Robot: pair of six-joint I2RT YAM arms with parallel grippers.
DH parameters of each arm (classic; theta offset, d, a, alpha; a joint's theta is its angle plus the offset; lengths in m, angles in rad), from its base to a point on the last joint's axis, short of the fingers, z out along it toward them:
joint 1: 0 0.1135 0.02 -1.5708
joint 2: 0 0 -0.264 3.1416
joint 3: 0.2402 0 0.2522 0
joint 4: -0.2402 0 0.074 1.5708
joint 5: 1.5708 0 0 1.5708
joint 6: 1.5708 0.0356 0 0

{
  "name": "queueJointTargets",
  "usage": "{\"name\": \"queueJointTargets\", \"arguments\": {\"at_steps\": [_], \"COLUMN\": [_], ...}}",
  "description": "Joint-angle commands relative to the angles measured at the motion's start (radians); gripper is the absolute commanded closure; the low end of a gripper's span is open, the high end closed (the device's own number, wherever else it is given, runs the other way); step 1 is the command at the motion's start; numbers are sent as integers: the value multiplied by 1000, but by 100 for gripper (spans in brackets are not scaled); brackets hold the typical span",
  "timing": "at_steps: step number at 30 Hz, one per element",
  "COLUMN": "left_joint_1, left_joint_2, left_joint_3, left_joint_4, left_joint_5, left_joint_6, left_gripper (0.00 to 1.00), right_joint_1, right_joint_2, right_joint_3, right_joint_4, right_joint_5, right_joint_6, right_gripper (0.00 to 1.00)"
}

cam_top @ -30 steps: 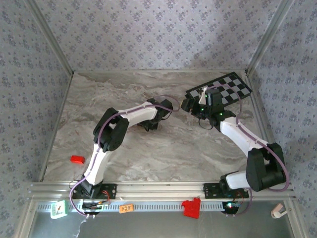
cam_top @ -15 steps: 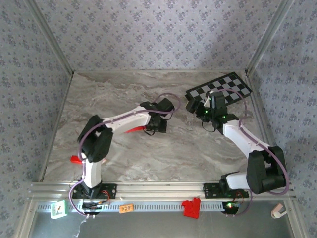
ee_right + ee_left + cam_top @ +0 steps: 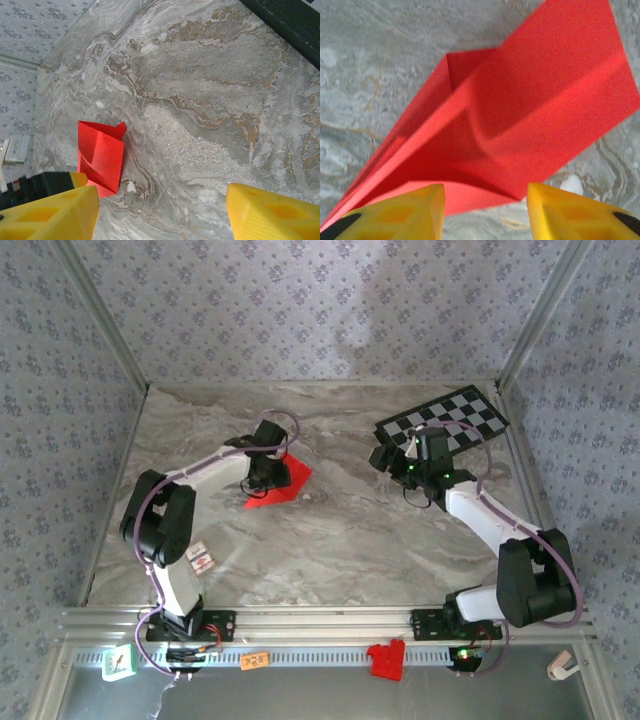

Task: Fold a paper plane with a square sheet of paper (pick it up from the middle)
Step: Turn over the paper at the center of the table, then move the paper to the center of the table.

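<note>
Just beyond parted left tool (image 3: 486, 206): partly folded paper plane (image 3: 520, 115).

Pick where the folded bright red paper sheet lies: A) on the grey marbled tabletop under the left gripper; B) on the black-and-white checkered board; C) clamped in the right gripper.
A: the folded bright red paper sheet lies on the grey marbled tabletop below the left gripper, well apart from the black-and-white checkered board and the open right gripper.
</note>
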Motion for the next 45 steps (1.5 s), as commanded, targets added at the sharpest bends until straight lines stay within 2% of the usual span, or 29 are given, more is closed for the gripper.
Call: {"name": "queueJointTargets", "arguments": {"at_steps": [1,7,15,23,29,37,45], "left_joint_1": [16,29,20,-53,-109,-111,-102], "left_joint_2": [40,107,147,159,136,89,7], "left_joint_3": [5,32,26,-28,-98,-126,-165], "left_joint_4": [67,81,109,203,320,353,379], "left_joint_5": [24,2,129,272,294,304,334], "left_joint_6": [16,11,-81,-304,-470,-491,-482], "left_gripper": [53,52,53,64,70,77,79], "right_joint_1": [11,21,53,143,227,265,266], "right_joint_2": [15,25,89,262,388,520,589], "right_joint_3": [31,40,75,174,258,343,361], "right_joint_4": [-1,-4,-30,-69,-123,-208,-253], "right_joint_5": [-5,-8,-24,-56,-27,13,23], "right_joint_6": [8,5,5,31,44,42,23], "right_gripper": [30,30,33,51,60,69,70]}}
